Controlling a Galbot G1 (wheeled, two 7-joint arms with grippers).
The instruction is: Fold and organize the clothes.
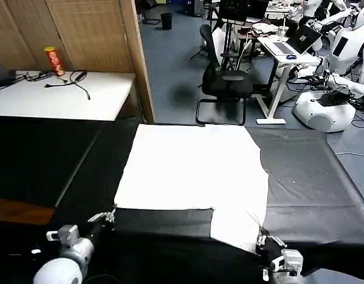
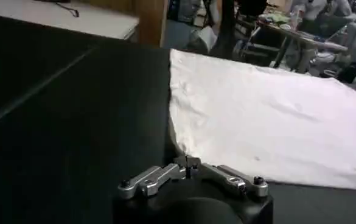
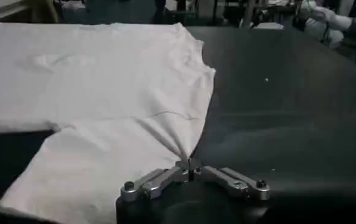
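Observation:
The clothes are one plain white T-shirt (image 1: 194, 168) lying flat on the black tabletop (image 1: 312, 177), with a sleeve reaching toward the near right. My left gripper (image 1: 113, 213) is at the shirt's near left corner (image 2: 179, 149), its fingers shut together on the cloth edge (image 2: 187, 163). At the right edge of the sleeve, my right gripper (image 1: 263, 238) is shut on the cloth (image 3: 190, 163), and creases fan out from the pinch across the sleeve (image 3: 104, 164). No print shows on the upward side.
A white side table (image 1: 81, 100) at the back left carries a red and yellow can (image 1: 54, 61) and cables. A wooden partition (image 1: 135, 53) stands behind it. An office chair (image 1: 226, 83), desks and other robots are beyond the far edge. Bare black tabletop lies left and right of the shirt.

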